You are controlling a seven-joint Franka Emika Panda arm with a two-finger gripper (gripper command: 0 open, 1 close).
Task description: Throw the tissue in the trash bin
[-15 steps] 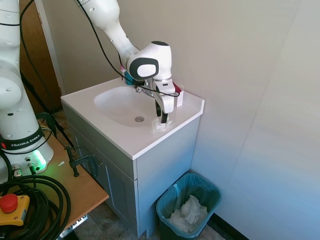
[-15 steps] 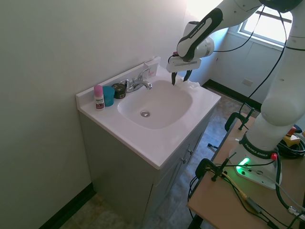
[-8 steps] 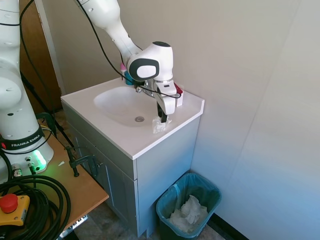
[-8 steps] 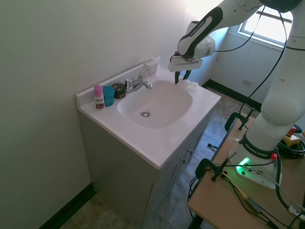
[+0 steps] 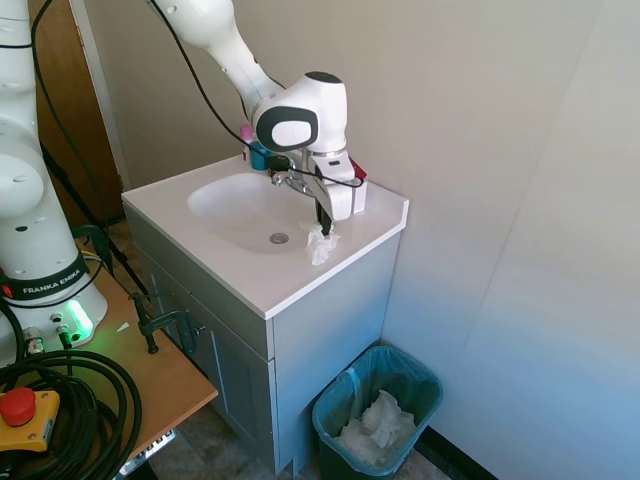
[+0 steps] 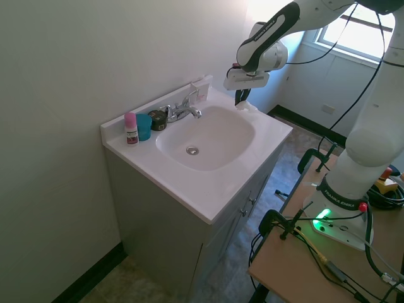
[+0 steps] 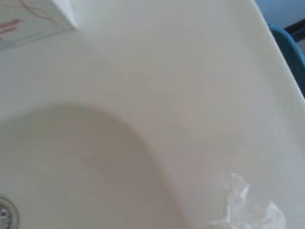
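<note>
The tissue (image 5: pixel 320 245) is a small white crumpled wad at the right front corner of the white vanity top (image 5: pixel 270 285), just above its surface. My gripper (image 5: pixel 323 228) points straight down and is shut on the top of the wad. In the second exterior view the gripper (image 6: pixel 241 99) sits over the far side of the basin with the tissue (image 6: pixel 248 106) under its tips. The wrist view shows the tissue (image 7: pixel 248 210) rising from its lower edge. The trash bin (image 5: pixel 425 378), dark with a teal liner, stands on the floor below and to the right of the vanity.
A heap of white paper (image 5: pixel 378 425) lies in the bin. A white box with a pink mark (image 5: pixel 358 192) stands against the wall behind the gripper. Faucet (image 6: pixel 183 109), teal cup (image 6: pixel 144 126) and pink-capped bottle (image 6: pixel 130 129) line the back. The sink basin (image 6: pixel 211 139) is beside the gripper.
The fingers have closed on the tissue, and the gripper has risen slightly. The tissue, flat on the counter before, now bunches up under the fingertips.
</note>
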